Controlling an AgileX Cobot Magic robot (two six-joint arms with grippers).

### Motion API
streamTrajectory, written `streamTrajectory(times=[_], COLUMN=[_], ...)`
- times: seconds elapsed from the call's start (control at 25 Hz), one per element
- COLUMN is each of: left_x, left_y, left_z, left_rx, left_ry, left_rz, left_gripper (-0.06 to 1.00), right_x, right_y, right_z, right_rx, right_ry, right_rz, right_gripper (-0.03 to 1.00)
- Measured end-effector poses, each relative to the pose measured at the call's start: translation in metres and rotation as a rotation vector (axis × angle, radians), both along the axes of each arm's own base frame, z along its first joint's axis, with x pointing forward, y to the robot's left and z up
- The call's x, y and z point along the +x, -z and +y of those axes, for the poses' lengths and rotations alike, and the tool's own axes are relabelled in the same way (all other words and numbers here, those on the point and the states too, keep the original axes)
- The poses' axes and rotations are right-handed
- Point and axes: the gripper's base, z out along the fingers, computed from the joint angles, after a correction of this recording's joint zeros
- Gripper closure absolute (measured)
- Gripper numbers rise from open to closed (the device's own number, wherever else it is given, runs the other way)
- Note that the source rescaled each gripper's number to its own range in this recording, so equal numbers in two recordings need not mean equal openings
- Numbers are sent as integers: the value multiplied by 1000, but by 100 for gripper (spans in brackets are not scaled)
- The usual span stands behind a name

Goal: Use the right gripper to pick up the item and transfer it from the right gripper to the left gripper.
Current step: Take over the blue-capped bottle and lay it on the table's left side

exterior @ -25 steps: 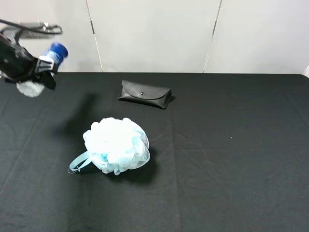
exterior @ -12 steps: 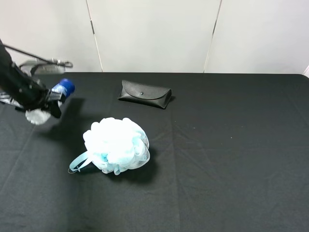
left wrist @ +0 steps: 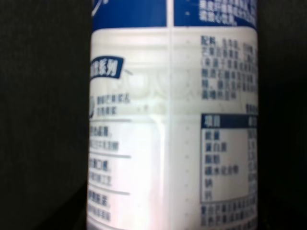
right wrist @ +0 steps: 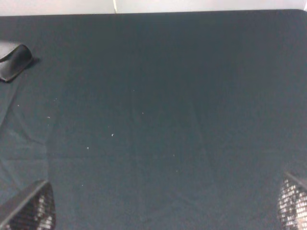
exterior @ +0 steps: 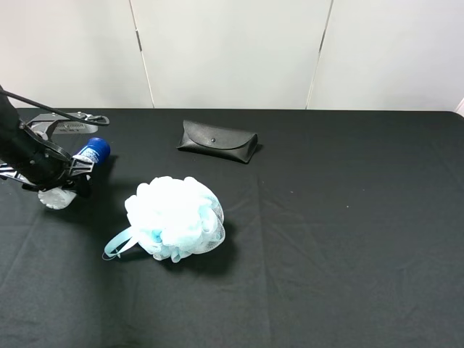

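The left gripper (exterior: 64, 174) is holding the item (exterior: 78, 165) at the far left of the table (exterior: 348, 232), its jaws pinching the drink bottle across the body, so by the look of it the handover itself is already done. In the high view the bottle is lying tilted in the claw, dark blue cap (exterior: 95, 148) pointing up and toward the far right, white base hanging low, just over the black cloth; whether it is touching the cloth I cannot tell. The left wrist camera is showing little but the bottle's label (left wrist: 172, 134), white with blue bands and fine print, filling the view between dark edges. The right gripper (right wrist: 163, 211) is nowhere in the high view, and its own camera is looking down on cloth with the end of the glasses case at the upper left and the two mesh-faced fingertips (right wrist: 29, 211) showing at opposite corners, spread wide and carrying nothing. The fluffy blue bath sponge (exterior: 174, 217) is sitting near the middle-left, close to the bottle but apart from it, and the black glasses case (exterior: 217, 141) is lying farther back. What may be left is only setting the bottle down or holding it steady.
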Motion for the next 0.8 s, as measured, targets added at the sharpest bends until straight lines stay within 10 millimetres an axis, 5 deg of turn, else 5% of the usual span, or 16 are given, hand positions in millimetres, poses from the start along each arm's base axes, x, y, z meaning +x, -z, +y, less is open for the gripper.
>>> streamTrajectory(times=[0.36,0.4,0.48,0.52,0.64,0.8], left_x=[0,0,1,2,3,3], left_y=[0,0,0,0,-1,-1], left_z=[0,0,0,0,0,0], left_rx=[-2,0,4,5,7,7], left_ry=[7,13,22,23,25,25], left_rz=[-1,-3,-15,-25,-33,-33], left_gripper=[89,76,30,17,0,-4], right_x=[0,0,0,0,0,0], right_y=[0,0,0,0,0,0], right_z=[0,0,0,0,0,0], right_rx=[0,0,0,0,0,0], right_ry=[0,0,0,0,0,0], right_rz=[0,0,0,0,0,0], right_gripper=[-3,-3,-3,-3,-3,-3])
